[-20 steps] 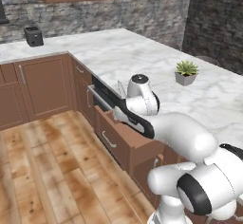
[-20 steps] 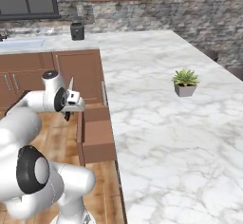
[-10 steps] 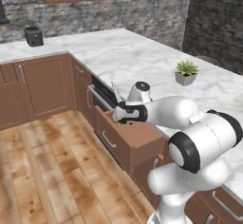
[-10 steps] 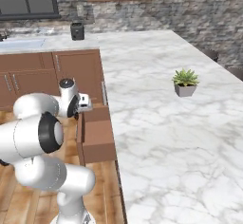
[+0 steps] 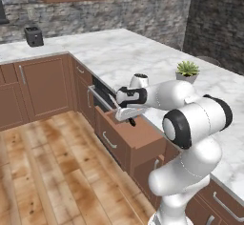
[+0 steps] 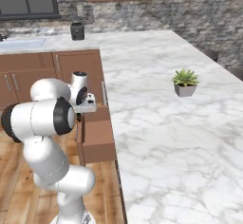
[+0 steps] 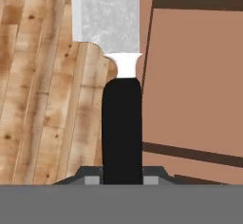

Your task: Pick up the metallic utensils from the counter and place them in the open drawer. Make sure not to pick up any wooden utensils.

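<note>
My gripper (image 7: 122,180) is shut on a knife, one of the metallic utensils, with a black handle (image 7: 122,128) and a silver blade (image 7: 107,14) that points away from the hand. The blade hangs over the wooden floor just beside the open drawer (image 7: 194,85). In the left base view the gripper (image 5: 126,116) sits low over the reddish-brown open drawer (image 5: 136,138). From the right it (image 6: 88,107) is at the drawer's (image 6: 96,140) back end, next to the counter (image 6: 156,104). The wooden utensils are out of view.
A small potted plant (image 5: 187,70) (image 6: 185,82) stands on the white marble counter (image 5: 124,52). A black toaster (image 5: 33,35) (image 6: 77,30) sits at the far end. Brown cabinet doors line the wall, with wooden floor (image 5: 43,171) in front.
The hand has swung in toward the open drawer, carrying the knife with it. The grip on the handle is unchanged.
</note>
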